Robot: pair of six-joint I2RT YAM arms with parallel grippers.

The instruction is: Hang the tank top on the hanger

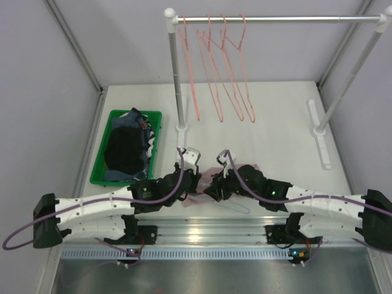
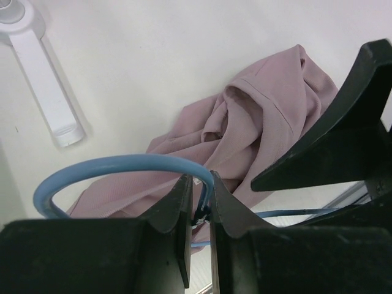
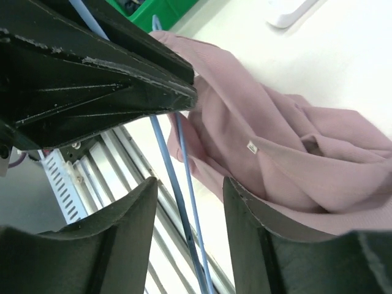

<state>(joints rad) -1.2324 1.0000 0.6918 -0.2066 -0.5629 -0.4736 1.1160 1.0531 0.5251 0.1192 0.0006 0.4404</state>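
Note:
The dusty pink tank top (image 1: 210, 173) lies crumpled on the table between my two grippers. It shows in the left wrist view (image 2: 263, 122) and in the right wrist view (image 3: 288, 153). The light-blue wire hanger (image 1: 237, 207) is held up over the table, near the front edge. My left gripper (image 1: 193, 184) is shut on the hanger's neck just below the hook (image 2: 116, 164); it also shows in its own view (image 2: 199, 187). My right gripper (image 1: 214, 188) is open, and two hanger wires (image 3: 177, 184) run between its spread fingers (image 3: 131, 214) without touching them. The tank top lies just beside its right finger.
A green bin (image 1: 97, 160) of dark clothes stands at the left. A white rack with a metal rail (image 1: 275, 19) holds several pink wire hangers (image 1: 220, 73) at the back; its feet (image 1: 321, 131) rest on the table. An aluminium rail (image 1: 208, 229) lines the near edge.

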